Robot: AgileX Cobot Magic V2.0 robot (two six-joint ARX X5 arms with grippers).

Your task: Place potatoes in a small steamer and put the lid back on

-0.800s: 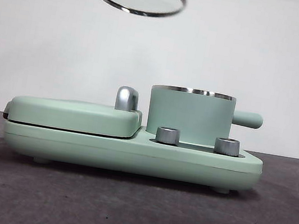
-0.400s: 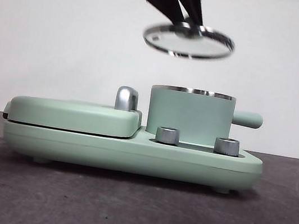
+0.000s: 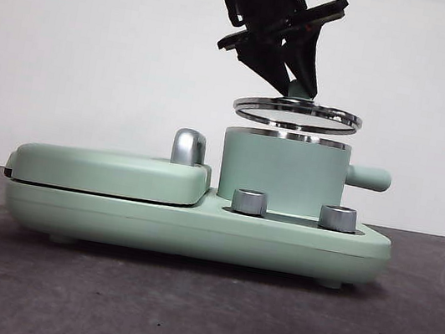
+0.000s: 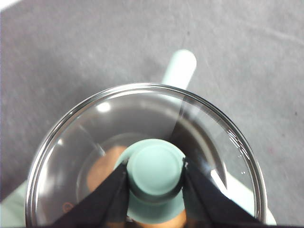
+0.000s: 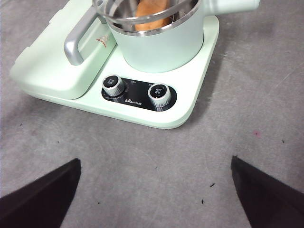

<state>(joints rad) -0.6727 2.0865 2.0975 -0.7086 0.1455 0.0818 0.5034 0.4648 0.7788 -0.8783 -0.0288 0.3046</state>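
Observation:
My left gripper (image 3: 301,86) comes down from above and is shut on the mint-green knob (image 4: 156,167) of the glass lid (image 3: 297,113). The lid hangs level, a small gap above the chrome rim of the small steamer (image 3: 282,172), roughly centred over it. Through the glass (image 4: 95,133) the tan-brown potato (image 4: 101,167) shows lying inside the pot. The right wrist view looks down on the steamer (image 5: 161,45) with the potato (image 5: 152,12) in it. My right gripper (image 5: 156,190) stands open over bare table in front of the appliance, holding nothing.
The steamer sits on a mint-green appliance base (image 3: 195,231) with two chrome dials (image 3: 250,202) (image 3: 338,218) in front. A flat griddle cover (image 3: 112,171) with a chrome handle (image 3: 189,146) lies on its left. The steamer's side handle (image 3: 369,177) points right.
The lid has travelled from high at the upper left, rightward and down, to just above the steamer's rim. It has levelled out, and the arm holding it has come into the front view.

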